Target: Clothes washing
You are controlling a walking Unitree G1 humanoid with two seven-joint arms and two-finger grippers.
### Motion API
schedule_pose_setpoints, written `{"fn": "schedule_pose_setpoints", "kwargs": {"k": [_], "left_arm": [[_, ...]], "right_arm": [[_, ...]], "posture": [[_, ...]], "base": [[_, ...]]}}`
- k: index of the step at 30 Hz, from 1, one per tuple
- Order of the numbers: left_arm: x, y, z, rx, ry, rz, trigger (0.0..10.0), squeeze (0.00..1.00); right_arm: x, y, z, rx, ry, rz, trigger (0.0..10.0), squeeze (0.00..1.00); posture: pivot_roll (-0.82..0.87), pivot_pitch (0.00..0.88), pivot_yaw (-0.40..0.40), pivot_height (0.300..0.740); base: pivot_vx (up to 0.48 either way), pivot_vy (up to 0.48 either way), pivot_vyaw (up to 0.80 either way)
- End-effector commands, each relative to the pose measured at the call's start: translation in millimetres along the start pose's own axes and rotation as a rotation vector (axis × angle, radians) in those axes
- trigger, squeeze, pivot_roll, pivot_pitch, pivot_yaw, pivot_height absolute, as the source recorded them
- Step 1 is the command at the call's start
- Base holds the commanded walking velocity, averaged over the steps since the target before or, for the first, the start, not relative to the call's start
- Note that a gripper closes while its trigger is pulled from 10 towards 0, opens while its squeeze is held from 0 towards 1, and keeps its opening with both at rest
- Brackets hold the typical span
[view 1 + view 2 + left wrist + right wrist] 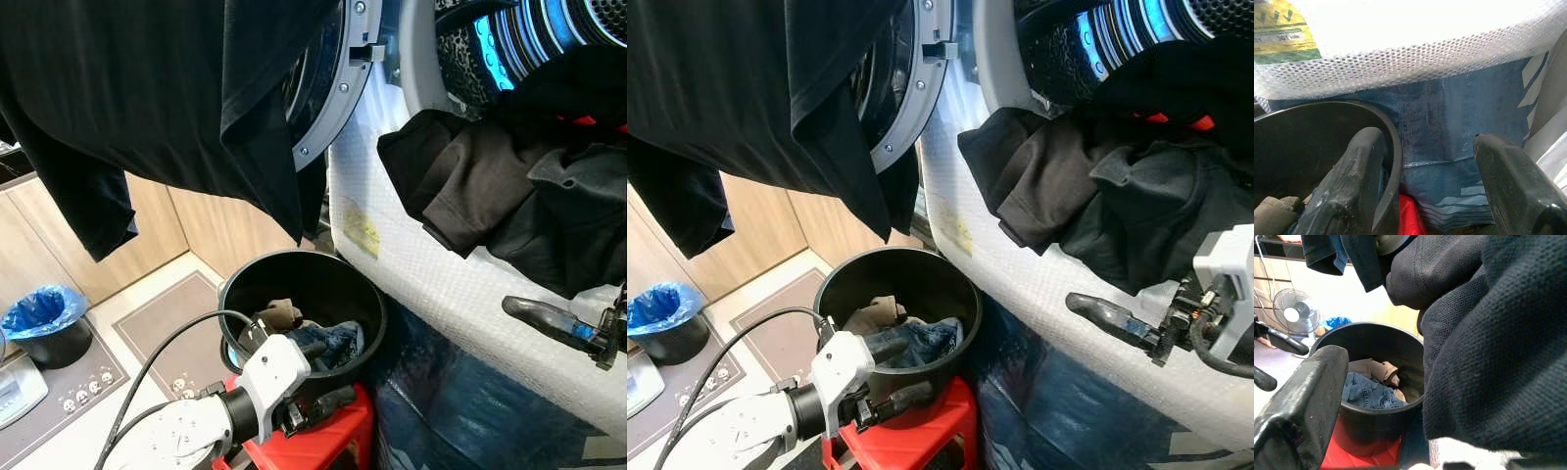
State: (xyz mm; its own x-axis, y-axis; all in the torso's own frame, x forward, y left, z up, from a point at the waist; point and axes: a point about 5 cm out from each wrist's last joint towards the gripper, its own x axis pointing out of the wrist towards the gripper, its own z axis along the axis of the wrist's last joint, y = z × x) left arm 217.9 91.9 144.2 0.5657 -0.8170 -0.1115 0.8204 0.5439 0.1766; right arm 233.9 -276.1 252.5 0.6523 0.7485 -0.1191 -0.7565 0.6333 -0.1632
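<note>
Pretty tight here. My left gripper (318, 377) has its jaws spread open right over the rim of the black bucket (367, 304), one finger inside, one outside. The bucket sits on a red stool (338, 431) jammed against the bubble-wrapped washing machine (441, 284), with jeans (333, 341) inside. Dark clothes (509, 196) spill from the drum. Right gripper (1117, 315) reaches in low under them; can't tell about its jaws.
</note>
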Motion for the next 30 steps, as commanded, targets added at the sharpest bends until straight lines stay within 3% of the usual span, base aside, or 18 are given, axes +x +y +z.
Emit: {"fn": "schedule_pose_setpoints", "kwargs": {"k": [1,7,9,15,18,22,25,30], "left_arm": [[-0.9,-0.9,-1,0.003,0.005,-0.007,10.0,0.0],[-0.6,-1.3,-1,0.004,0.005,-0.014,10.0,0.0],[0.3,-2.1,-1,0.004,0.005,-0.022,10.0,0.0],[0.5,-1.8,-1,0.005,0.005,-0.022,10.0,0.0],[3.2,-2.8,-1,0.003,-0.005,-0.017,10.0,0.0],[3.2,-2.8,-1,0.003,-0.005,-0.017,10.0,0.0],[3.2,-1.3,0,0.007,-0.007,-0.004,10.0,0.0],[3.2,-1.2,0,0.008,-0.007,-0.002,10.0,0.0]], "right_arm": [[-1.7,-1.0,6,-0.018,-0.014,0.003,10.0,0.0],[-3.1,3.4,21,-0.002,-0.099,0.085,10.0,0.0],[6.2,0.0,40,-0.021,-0.186,0.055,10.0,0.0],[7.6,-1.7,47,-0.014,-0.212,0.052,10.0,0.0],[17.0,-9.9,74,-0.016,-0.279,0.038,10.0,0.0],[17.4,-9.9,75,-0.012,-0.28,0.037,10.0,0.0],[38.3,-16.0,89,-0.078,-0.16,-0.122,10.0,0.0],[40.3,-16.6,91,-0.08,-0.146,-0.138,10.0,0.0]], "posture": [[-0.08,0.088,0.029,0.74],[-0.08,0.083,0.029,0.74],[-0.08,0.078,0.024,0.74],[-0.08,0.078,0.024,0.74],[-0.08,0.062,0.007,0.74],[-0.08,0.062,0.007,0.74],[-0.07,0.069,-0.003,0.74],[-0.07,0.069,-0.003,0.74]], "base": [[0.0,0.0,0.0],[0.0,0.0,0.0],[0.0,0.0,0.0],[0.0,0.0,0.0],[0.0,0.0,0.0],[0.0,0.0,0.0],[0.0,0.0,0.0],[0.0,0.0,0.0]]}}
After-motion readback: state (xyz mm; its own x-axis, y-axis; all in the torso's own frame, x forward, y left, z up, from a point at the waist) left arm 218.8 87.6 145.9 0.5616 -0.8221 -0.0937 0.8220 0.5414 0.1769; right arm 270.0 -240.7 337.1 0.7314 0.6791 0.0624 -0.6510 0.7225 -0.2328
